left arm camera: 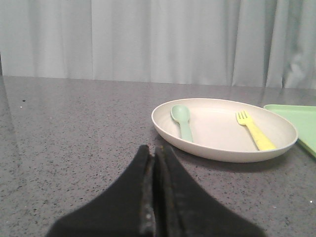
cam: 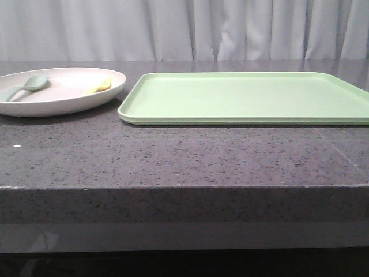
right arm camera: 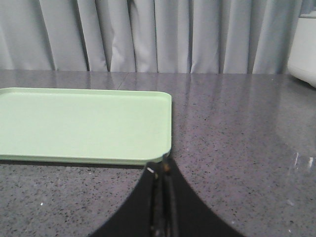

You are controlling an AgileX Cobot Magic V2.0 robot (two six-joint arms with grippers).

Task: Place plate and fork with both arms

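Observation:
The pale pinkish-cream plate [cam: 63, 101] sits on the grey table at the far left, beside the green tray. It also shows in the left wrist view [left arm camera: 217, 123]. The small yellow fork [cam: 99, 86] lies in the plate on its right side; in the left wrist view the fork [left arm camera: 254, 130] has its tines pointing away. My left gripper [left arm camera: 153, 150] is shut and empty, low over the table, short of the plate's near rim. My right gripper [right arm camera: 163, 165] is shut and empty, near the tray's corner. Neither gripper shows in the front view.
A flat rectangular light-green tray [cam: 248, 98] lies right of the plate; it also shows in the right wrist view [right arm camera: 84, 123]. A pale grey-green spoon [cam: 26, 86] lies in the plate's left side. A white object [right arm camera: 303, 44] stands far right. Grey curtains hang behind.

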